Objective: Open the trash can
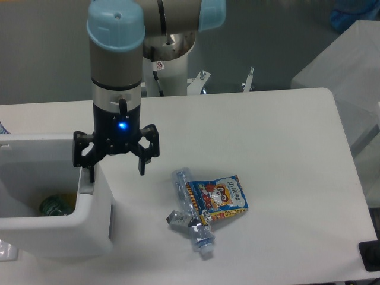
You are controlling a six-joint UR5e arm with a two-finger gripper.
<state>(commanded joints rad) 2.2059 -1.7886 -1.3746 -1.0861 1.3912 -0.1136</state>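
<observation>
My fingers (116, 164) are spread wide and grip nothing; one tip rests on the grey rectangular push tab (86, 189) at the lower left of the frame; the large white boxy plastic trash can (56, 233) sits there on the white surface (285, 154), its interior exposed, a green item (54, 206) visible inside; the lid is out of view. Risk: an abrupt lift off the tab may let the lid drop shut; further downward force could tip the can.

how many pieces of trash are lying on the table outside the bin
At least 5, three of them clustered right of the trash can: a plastic bottle, a snack packet lying over it, and a crumpled foil scrap at its left; plus a clear plastic item and a blue-and-white one at the left edge of the frame. More could be hidden underneath.
</observation>
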